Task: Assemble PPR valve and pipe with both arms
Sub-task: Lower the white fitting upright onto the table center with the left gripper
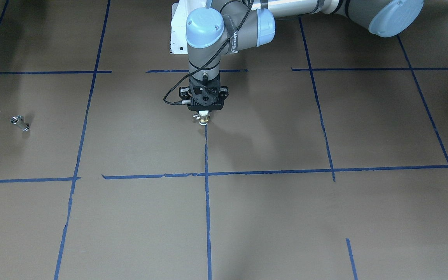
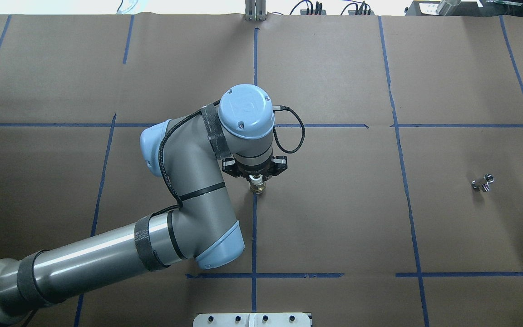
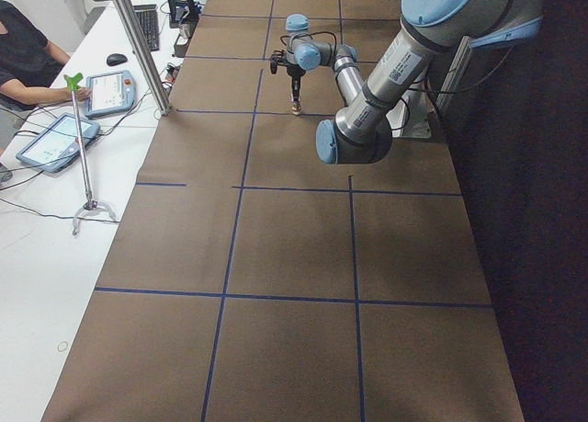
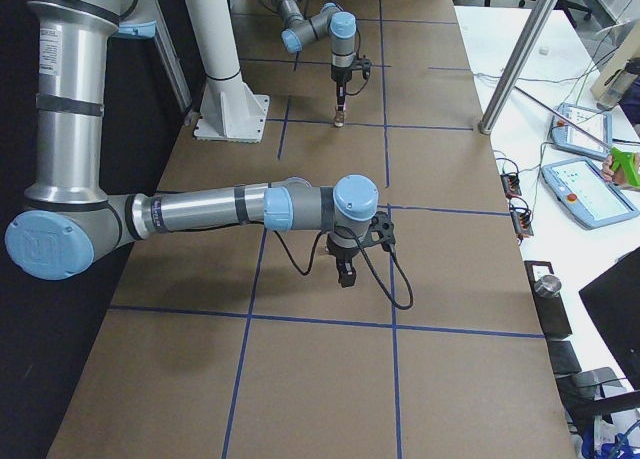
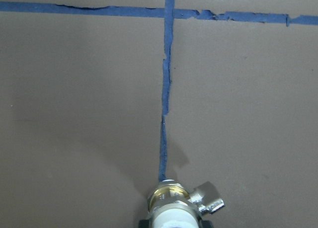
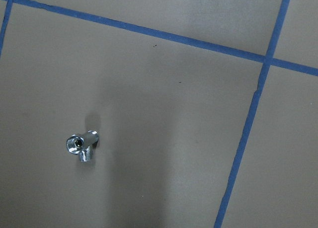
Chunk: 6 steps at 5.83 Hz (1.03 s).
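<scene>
My left gripper [image 1: 204,116] points straight down near the table's middle and is shut on the PPR valve [image 1: 204,120], gripping its white collar. The brass body and silver side stub hang below the fingers, close over the end of a blue tape line. The valve also shows in the overhead view [image 2: 257,185] and the left wrist view [image 5: 174,202]. The pipe [image 1: 20,123], a small shiny silver piece, lies alone on the table far to my right [image 2: 483,182]; the right wrist view looks down on it [image 6: 82,146]. My right gripper [image 4: 343,272] shows only in the exterior right view, pointing down above the table; it is open.
Brown paper with a blue tape grid [image 2: 254,236] covers the table. The white robot base plate [image 2: 252,319] sits at my edge. A metal post [image 3: 138,45], tablets [image 3: 55,142] and an operator [image 3: 23,59] are along the far side.
</scene>
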Motion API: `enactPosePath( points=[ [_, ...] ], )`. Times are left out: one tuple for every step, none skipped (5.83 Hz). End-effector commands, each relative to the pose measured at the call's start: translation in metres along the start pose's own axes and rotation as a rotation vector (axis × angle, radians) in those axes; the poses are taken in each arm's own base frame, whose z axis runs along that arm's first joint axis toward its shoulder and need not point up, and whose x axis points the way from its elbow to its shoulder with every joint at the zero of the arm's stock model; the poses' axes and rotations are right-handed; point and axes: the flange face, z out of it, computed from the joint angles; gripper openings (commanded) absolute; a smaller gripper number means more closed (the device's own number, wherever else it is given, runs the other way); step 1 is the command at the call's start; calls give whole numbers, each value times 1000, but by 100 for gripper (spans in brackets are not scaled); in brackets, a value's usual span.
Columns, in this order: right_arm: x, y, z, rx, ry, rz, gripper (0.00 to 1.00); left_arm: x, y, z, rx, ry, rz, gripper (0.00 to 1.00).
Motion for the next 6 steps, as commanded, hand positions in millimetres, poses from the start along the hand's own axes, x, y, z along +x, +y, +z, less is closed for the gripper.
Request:
enactPosePath(
  points=[
    [-1,-1,1,-2,1,-5,100,0,0,0,5,1,5,2],
    [-2,-1,2,-5,0,-4,100,-2,-2,2,41,-13,5,2],
    [-2,-1,2,-4,0,-5,100,-2,-2,2,42,-13,5,2],
    [-2,-1,2,-4,0,-5,100,-3,-1,3,40,-14,6,3],
    [-2,-1,2,-4,0,-4,100,-4,-1,4,40,-15,5,39],
    [-3,-2,2,-6,0,-5,100,-3,0,5,39,-15,6,85]
  ],
)
